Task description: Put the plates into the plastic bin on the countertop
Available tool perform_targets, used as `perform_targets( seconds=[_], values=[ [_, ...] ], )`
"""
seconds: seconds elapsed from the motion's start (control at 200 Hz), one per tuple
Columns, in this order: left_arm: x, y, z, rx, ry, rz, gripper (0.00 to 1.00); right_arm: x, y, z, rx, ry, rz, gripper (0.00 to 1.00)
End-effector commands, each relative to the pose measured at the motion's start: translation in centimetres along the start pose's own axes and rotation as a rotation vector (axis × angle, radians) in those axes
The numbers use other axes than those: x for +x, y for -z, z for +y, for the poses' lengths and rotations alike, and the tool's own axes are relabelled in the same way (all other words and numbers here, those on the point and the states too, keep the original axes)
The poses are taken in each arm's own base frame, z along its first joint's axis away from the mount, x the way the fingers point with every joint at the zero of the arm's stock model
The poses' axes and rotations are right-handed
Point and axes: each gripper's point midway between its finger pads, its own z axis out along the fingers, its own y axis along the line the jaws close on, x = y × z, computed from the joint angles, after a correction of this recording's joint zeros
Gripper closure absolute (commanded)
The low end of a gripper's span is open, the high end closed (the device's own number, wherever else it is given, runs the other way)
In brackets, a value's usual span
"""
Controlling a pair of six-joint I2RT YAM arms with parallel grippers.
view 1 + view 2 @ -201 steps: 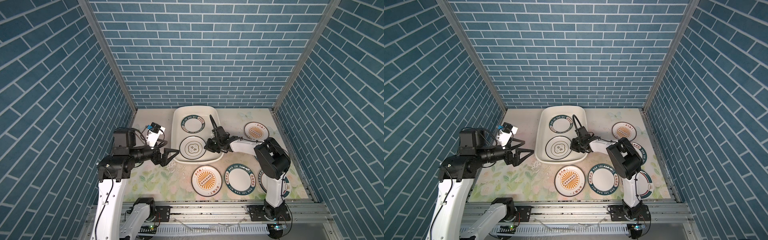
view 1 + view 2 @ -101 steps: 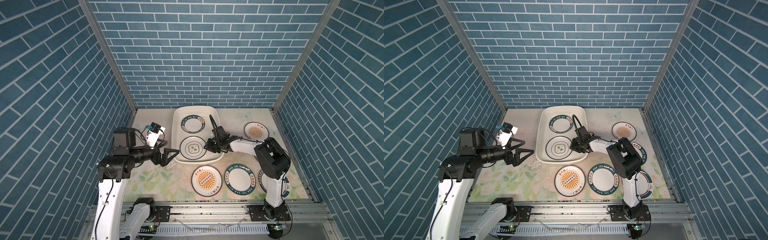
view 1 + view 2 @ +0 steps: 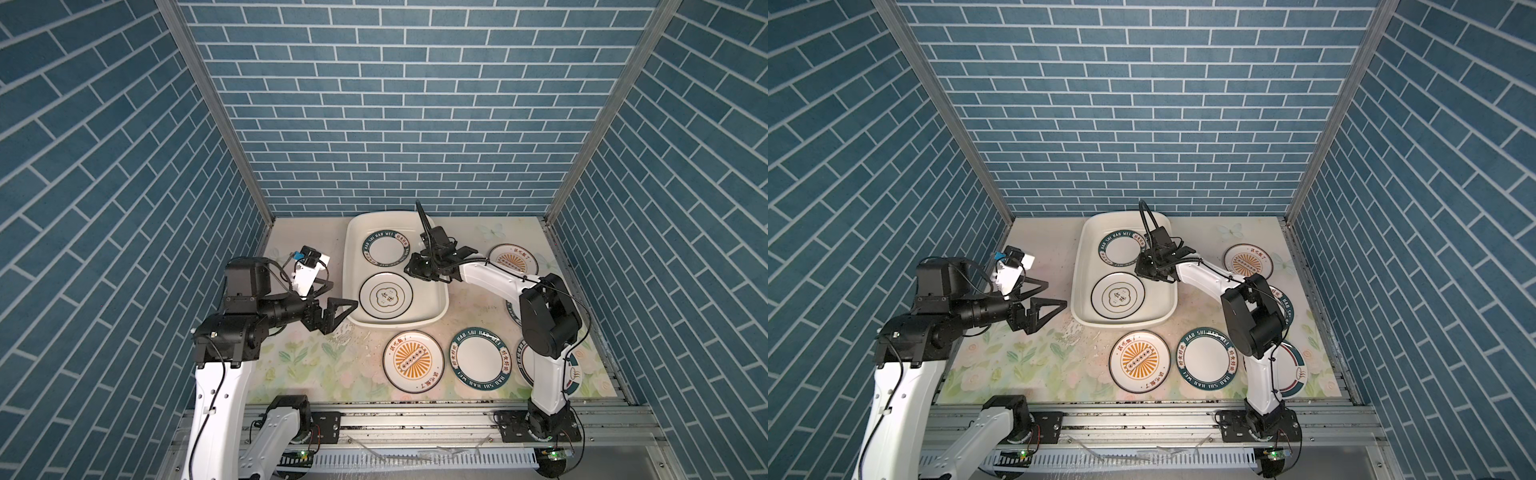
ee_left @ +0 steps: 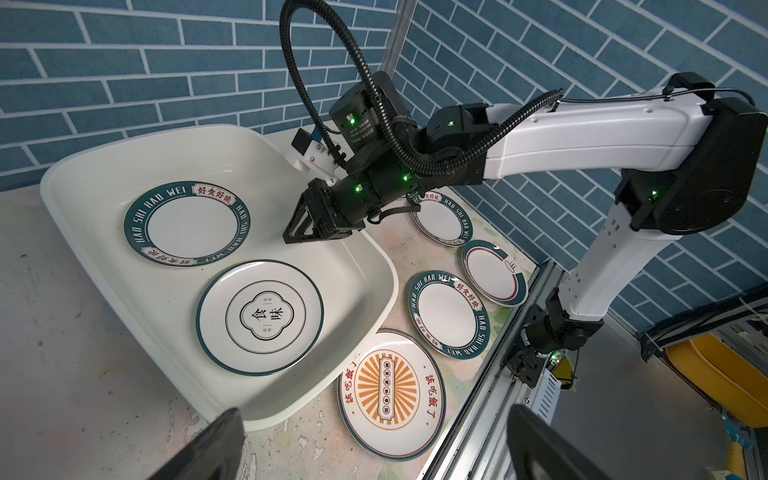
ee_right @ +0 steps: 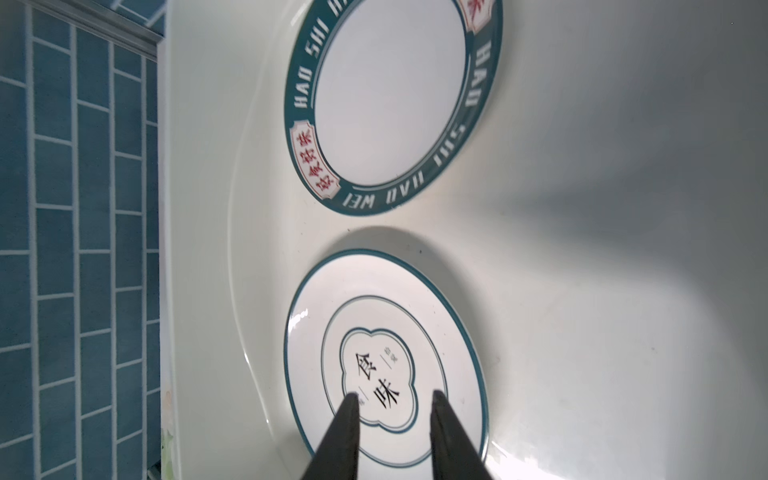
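The cream plastic bin stands at the back middle of the flowered countertop. Two plates lie flat in it: a teal lettered-rim plate at the back and a cloud-emblem plate at the front. My right gripper hovers over the bin's right side, just above the cloud-emblem plate, open with nothing between its fingers. My left gripper hangs wide open and empty left of the bin, above the countertop.
Several plates lie on the countertop. An orange sunburst plate and a lettered plate are in front of the bin. Another sunburst plate is at the back right. Two more lie partly under the right arm. A metal rail borders the front.
My right gripper's jaws have parted slightly above the cloud-emblem plate. That gripper has also risen and moved back a little; my left arm and all plates stay where they were.
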Motion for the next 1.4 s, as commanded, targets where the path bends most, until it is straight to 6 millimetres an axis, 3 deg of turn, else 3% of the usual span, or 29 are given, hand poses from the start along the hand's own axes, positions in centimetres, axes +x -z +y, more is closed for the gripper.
perform_targets(
  seconds=[0.0,0.205,0.315,0.48,0.665,0.93,1.07,1.39],
  values=[
    [-0.2,0.3,-0.1,-0.010,-0.023,-0.006,0.01,-0.7,1.5,-0.6,0.080,0.071,-0.002,0.69],
    [0.2,0.4,-0.1,-0.017,-0.039,0.005,0.00,-3.9,7.9,1.2,0.110,0.174,-0.133,0.68],
    [0.6,0.3,-0.4,0.003,-0.050,0.024,0.00,-4.4,11.8,0.8,0.120,0.186,-0.198,0.68],
    [0.6,-0.1,-0.6,0.040,-0.065,0.029,0.00,-4.1,16.5,-2.9,0.162,0.118,-0.283,0.68],
    [0.3,-1.3,-0.2,0.093,-0.082,0.061,0.00,-3.1,19.9,-8.4,0.274,0.034,-0.384,0.65],
    [1.0,-4.0,3.1,-0.018,-0.127,0.134,0.00,-1.1,20.6,-14.2,0.422,-0.039,-0.380,0.61],
    [1.3,-4.4,2.9,0.003,-0.120,0.151,0.01,-1.3,20.9,-16.3,0.489,-0.075,-0.368,0.57],
    [2.2,-4.9,1.0,0.088,-0.091,0.194,0.00,-1.8,20.0,-15.9,0.411,-0.052,-0.407,0.55]
  ],
)
